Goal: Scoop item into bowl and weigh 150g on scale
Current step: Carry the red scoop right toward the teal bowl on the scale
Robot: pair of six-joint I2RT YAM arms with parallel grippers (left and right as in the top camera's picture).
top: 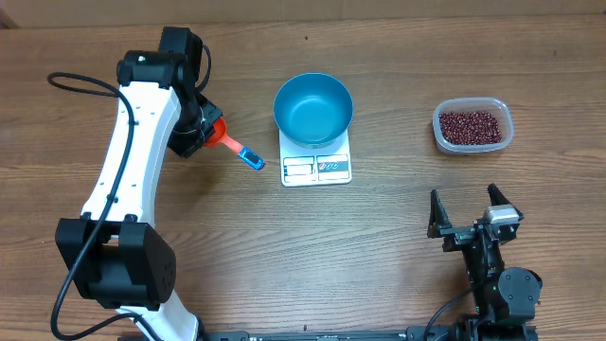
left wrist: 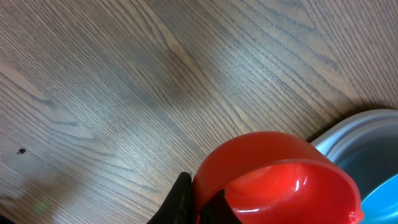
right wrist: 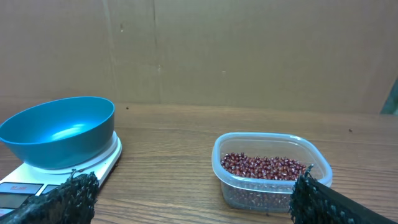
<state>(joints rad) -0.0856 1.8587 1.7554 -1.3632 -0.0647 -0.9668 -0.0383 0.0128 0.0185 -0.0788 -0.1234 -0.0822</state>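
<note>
The blue bowl [top: 312,109] stands empty on the white scale [top: 317,169] at the table's middle. Red-brown beans [top: 469,125] fill a clear plastic container [top: 507,137] to the right. My left gripper [top: 204,133] hovers just left of the scale, shut on the wall of a red scoop [top: 223,140] whose blue handle tip [top: 253,159] points at the scale. In the left wrist view the black fingers [left wrist: 180,194] pinch the scoop [left wrist: 273,180], with the bowl's edge [left wrist: 380,200] beside it. My right gripper [top: 469,210] is open near the front, facing the beans [right wrist: 264,167] and the bowl [right wrist: 62,130].
A black cable [top: 80,83] loops off the left arm at the far left. A brown cardboard wall [right wrist: 249,56] backs the table. Bare wood lies between the scale [right wrist: 102,163] and the container [right wrist: 273,190].
</note>
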